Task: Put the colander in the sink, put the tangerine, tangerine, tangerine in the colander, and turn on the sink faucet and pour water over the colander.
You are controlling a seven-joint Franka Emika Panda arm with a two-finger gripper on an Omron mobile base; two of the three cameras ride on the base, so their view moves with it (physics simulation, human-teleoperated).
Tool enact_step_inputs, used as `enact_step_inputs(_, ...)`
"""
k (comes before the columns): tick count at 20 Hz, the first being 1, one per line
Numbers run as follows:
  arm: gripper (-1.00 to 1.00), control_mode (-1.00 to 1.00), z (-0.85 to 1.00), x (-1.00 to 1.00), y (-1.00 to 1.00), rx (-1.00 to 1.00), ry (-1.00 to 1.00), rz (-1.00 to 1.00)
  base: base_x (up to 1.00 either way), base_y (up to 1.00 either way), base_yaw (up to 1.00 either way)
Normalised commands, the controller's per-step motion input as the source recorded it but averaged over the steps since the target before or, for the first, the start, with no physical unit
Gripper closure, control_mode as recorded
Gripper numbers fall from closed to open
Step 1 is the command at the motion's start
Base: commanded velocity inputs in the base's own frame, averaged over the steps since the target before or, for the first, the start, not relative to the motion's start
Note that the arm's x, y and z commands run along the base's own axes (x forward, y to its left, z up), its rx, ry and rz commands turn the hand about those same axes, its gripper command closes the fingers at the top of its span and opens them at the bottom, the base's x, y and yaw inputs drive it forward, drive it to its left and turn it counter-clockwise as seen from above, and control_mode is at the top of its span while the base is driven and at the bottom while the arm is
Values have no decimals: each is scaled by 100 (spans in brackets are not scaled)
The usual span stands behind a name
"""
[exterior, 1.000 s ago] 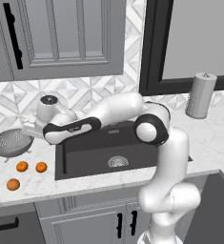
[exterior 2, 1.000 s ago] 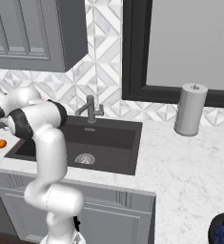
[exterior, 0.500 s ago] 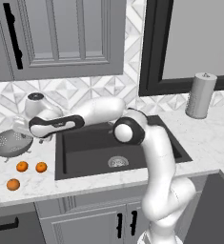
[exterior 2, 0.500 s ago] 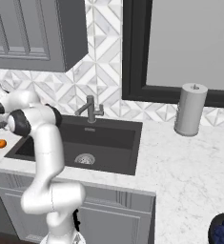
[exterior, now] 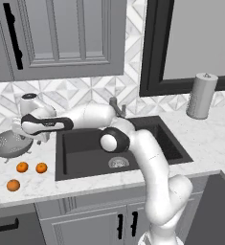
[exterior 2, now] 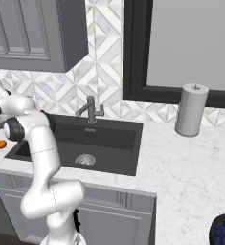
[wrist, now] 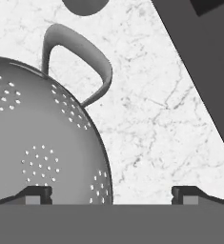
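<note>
Colander (exterior: 8, 143): is being shown on the marble counter (exterior: 32, 179), left of the sink, empty. In the hand view its perforated bowl (wrist: 37, 143) is lying to the left, with one loop handle (wrist: 80, 52) sticking out from the rim.

Gripper (exterior: 39, 139): is being held just over the colander's right edge, near the sink's left wall. Jaws are being kept spread wide, nothing between them.

Colander relative to jaws: in the hand view the left fingertip (wrist: 36, 194) is seen over the bowl wall, the right fingertip (wrist: 185, 194) over bare counter; the bowl's rim is passing between the two. Contact cannot be told.

Tangerines: three are lying on the counter in front of the colander (exterior: 22, 167), (exterior: 41, 167), (exterior: 13, 184), apart from one another.

Sink (exterior: 85, 153): is being shown dry, with only its round drain (exterior: 118, 162) in the floor.

Sink faucet (exterior 2: 90, 111): is standing behind the basin.
</note>
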Motion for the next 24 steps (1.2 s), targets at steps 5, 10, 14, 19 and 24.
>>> enact_step_inputs(5, -100, -100, -37, 15, 0, 0, 0, -4, 0, 0, 0)
enact_step_inputs(10, -100, -100, -40, 15, 0, 0, 0, -3, 0, 0, 0)
enact_step_inputs(14, 100, -100, -31, 5, 0, 0, 0, -2, 0, 0, 0)
enact_step_inputs(19, 100, -100, -5, 0, 0, 0, 0, -5, 0, 0, 0)
enact_step_inputs(24, 100, -100, 0, -21, -10, 0, -7, -19, 0, 0, 0)
